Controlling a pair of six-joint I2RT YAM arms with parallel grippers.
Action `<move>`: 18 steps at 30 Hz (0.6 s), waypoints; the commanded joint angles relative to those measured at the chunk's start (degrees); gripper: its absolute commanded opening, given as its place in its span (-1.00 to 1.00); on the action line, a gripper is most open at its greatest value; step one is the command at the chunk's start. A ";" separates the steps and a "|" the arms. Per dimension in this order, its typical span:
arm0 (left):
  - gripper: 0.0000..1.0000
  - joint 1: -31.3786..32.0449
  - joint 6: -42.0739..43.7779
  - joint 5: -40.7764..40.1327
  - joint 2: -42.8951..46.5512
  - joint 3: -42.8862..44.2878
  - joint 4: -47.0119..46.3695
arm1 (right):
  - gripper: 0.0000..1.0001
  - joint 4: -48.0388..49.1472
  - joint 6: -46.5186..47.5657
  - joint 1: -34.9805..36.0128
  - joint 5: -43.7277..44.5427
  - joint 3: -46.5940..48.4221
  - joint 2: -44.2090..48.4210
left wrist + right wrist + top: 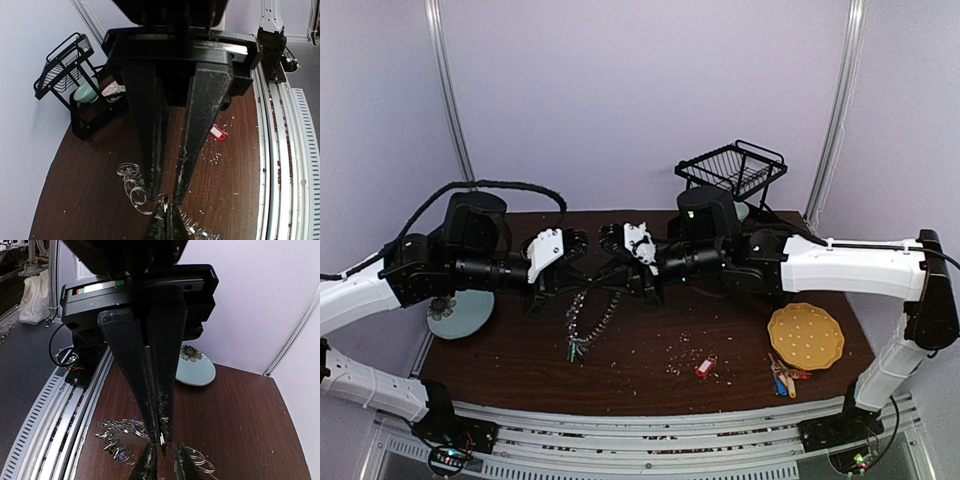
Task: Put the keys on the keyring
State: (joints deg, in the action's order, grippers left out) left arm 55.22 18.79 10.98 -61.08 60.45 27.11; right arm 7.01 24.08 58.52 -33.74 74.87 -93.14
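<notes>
The left jaws are clamping together on the keyring (582, 322), hanging below both jaws; the right jaws are standing almost together, pinching one loop (163, 440); ring-opening is apparently proceeding; next, the coil needs spreading for a key (704, 367).

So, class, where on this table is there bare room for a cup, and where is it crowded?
Free: the near-left tabletop between the blue plate and the red-tagged key. Crowded: the middle around the keyring, and the right corner with the yellow disc and key bunch.
</notes>
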 commanded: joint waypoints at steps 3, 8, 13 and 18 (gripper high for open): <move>-1.00 0.33 0.29 2.06 0.63 2.40 -4.35 | -0.75 1.84 0.80 -0.06 1.52 0.89 -0.02; -1.00 0.33 0.02 2.31 0.84 2.27 -4.91 | -0.74 1.93 1.49 0.19 2.44 0.94 -0.37; -1.00 0.33 -0.39 2.97 0.99 1.96 -5.61 | -0.79 2.61 1.68 0.45 2.32 0.47 -0.20; -1.00 0.33 -0.62 2.92 1.11 1.87 -6.36 | -0.70 2.57 2.39 0.54 2.33 0.00 -0.13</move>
State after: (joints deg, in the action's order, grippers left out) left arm 55.22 18.70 11.57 -60.99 60.45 27.03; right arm 7.11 25.63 58.78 -32.23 74.87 -93.14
